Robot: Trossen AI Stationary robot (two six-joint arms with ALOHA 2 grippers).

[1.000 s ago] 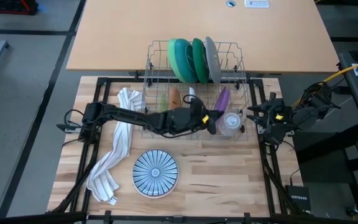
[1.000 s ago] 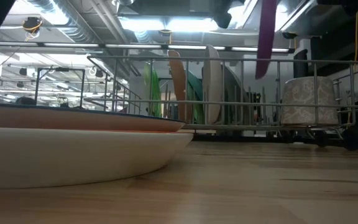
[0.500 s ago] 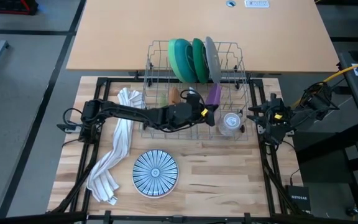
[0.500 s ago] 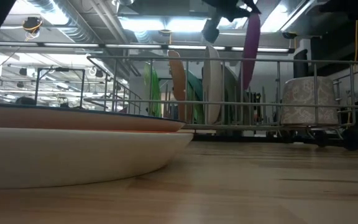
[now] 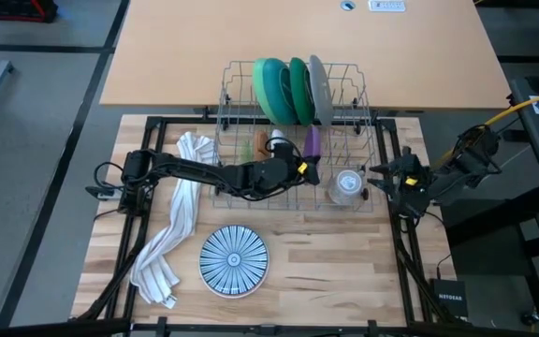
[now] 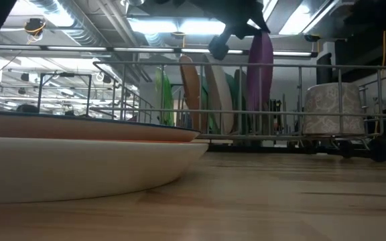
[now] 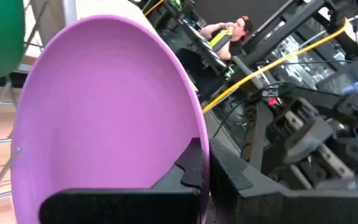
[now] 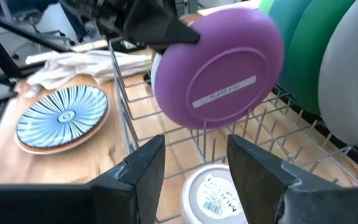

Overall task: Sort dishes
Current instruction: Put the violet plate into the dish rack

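Butcher-block tabletop (image 5: 326, 271) carries, at its left, a white striped towel (image 5: 171, 234) lying crumpled in a long strip. Beside it sits a blue-and-white striped plate (image 5: 234, 259), flat, face up. Behind these stands a wire dish rack (image 5: 363, 98). Left gripper (image 5: 302, 167) reaches into the rack, clamped on the rim of a purple plate (image 5: 313, 142); that plate stands on edge, upright, its face turned sideways along the rack. At the rack's far end a light green dish (image 5: 269, 89), a teal dish (image 5: 298, 91) and a grey plate (image 5: 318, 89) stand on edge likewise. A patterned cup (image 5: 348, 184) sits inside, right of the purple plate. Right gripper (image 5: 379, 175) waits at the rack's right edge, fingers spread, holding nothing.
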